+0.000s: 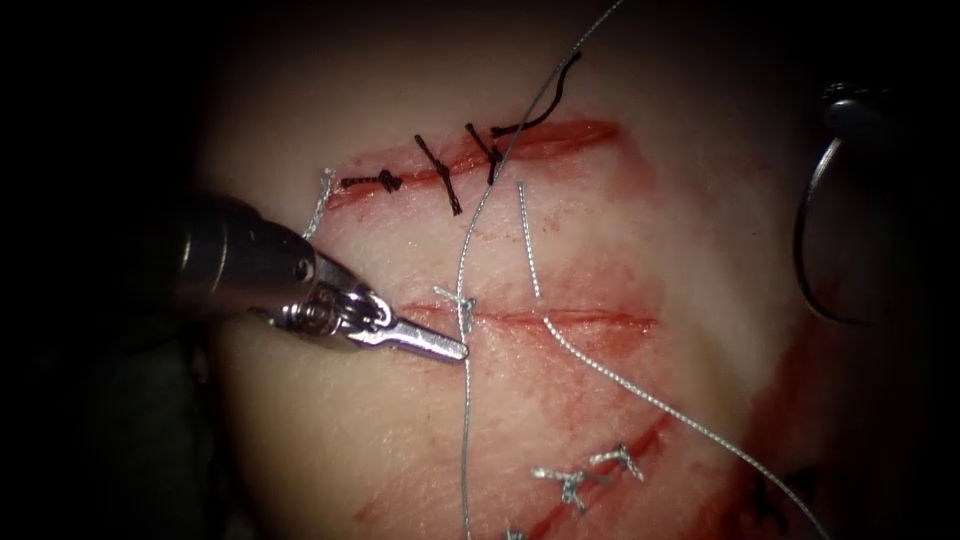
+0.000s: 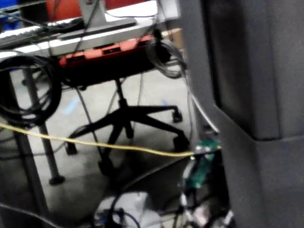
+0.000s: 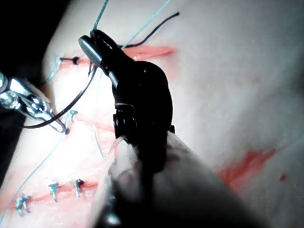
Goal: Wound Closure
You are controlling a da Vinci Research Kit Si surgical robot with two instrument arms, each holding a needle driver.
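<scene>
Tissue [image 1: 600,240] lies pale under the endoscope, and the middle cut [image 1: 580,320] runs across it as a thin red line. At the left end of this cut sits a grey knot [image 1: 458,300]. A long thread [image 1: 465,420] passes through the knot, running far above and far below the cut. A second strand [image 1: 640,395] crosses the cut further right. Above the cut is another cut closed with black stitches [image 1: 440,175]. Below it is one closed with grey stitches [image 1: 570,485].

The left tool [image 1: 440,345] comes in from the left of the cut. Its jaws are pressed together, with the tip touching the long thread just below the knot. I cannot tell whether it pinches the thread. Well beyond the cut's right end, the right tool [image 1: 850,110] hangs in shadow. The needle [image 1: 802,240] curves down from it, clear of the tissue and not in it.

From the left wrist, an office chair [image 2: 123,118] stands on a floor. A yellow cable [image 2: 95,142] is stretched in front of it.

From the right wrist, the right tool [image 3: 95,47] has its jaws clenched on the needle [image 3: 61,111] near one end of its curve. The rest of the dark arc sweeps above the tissue [image 3: 228,95] toward the left tool [image 3: 52,118], whose tip lies beside the knot [image 3: 71,114].
</scene>
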